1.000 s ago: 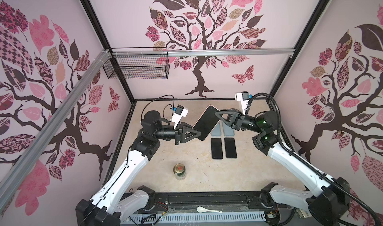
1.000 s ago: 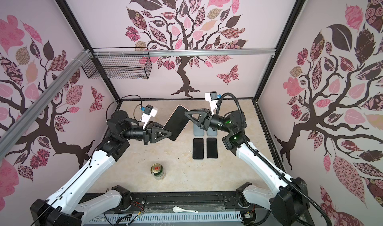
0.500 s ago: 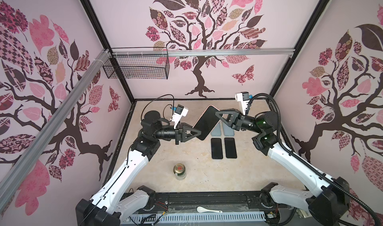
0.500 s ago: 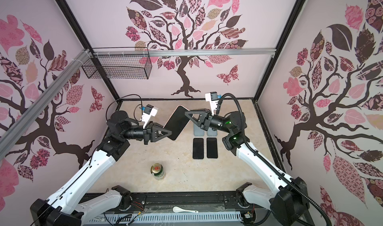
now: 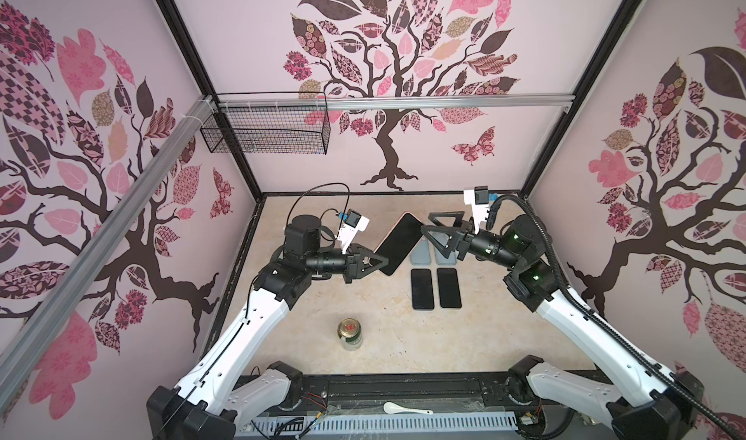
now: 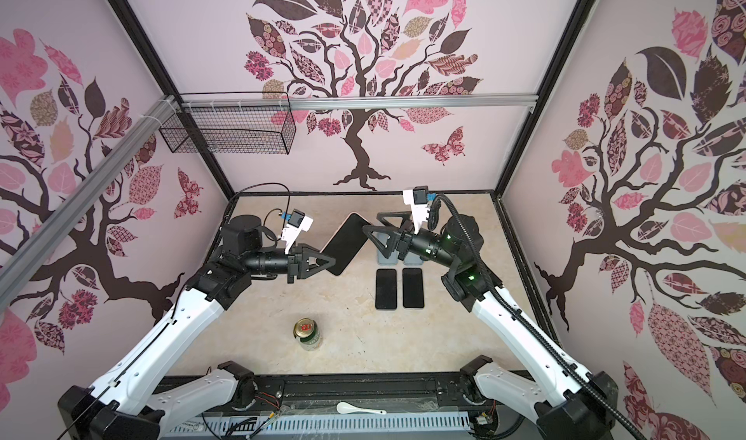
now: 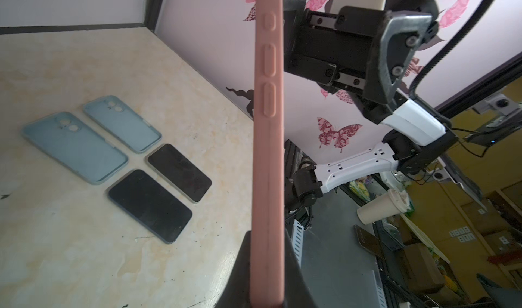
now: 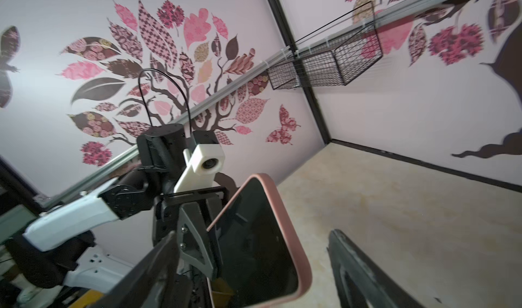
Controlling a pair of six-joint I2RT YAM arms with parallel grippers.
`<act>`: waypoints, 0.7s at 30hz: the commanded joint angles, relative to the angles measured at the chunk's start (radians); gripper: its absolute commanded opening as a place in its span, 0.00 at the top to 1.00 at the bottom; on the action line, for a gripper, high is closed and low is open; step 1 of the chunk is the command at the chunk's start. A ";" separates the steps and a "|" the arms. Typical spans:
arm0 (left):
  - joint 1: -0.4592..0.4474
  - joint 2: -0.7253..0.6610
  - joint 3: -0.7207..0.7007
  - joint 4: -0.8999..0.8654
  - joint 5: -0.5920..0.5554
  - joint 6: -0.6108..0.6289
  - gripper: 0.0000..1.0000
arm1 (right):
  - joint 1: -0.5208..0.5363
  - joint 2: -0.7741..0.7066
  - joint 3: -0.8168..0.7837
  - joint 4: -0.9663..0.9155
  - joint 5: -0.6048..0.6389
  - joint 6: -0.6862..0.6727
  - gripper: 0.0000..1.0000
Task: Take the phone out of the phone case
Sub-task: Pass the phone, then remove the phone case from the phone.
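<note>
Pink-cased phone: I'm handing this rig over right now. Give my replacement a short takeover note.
Left pincer: shut on one end of the pink-cased phone, holding it tilted above the table.
Right pincer: open, fingers either side of the phone's other end, not gripping.
Done, apparently: two bare phones lie on the table next to two empty blue cases.
Left: this phone is in its case. Regrip with the right pincer and work the case off.
</note>
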 commanded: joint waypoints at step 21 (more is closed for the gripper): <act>0.144 0.104 0.134 -0.393 0.007 0.761 1.00 | 0.000 -0.014 -0.004 -0.591 0.029 -0.690 0.13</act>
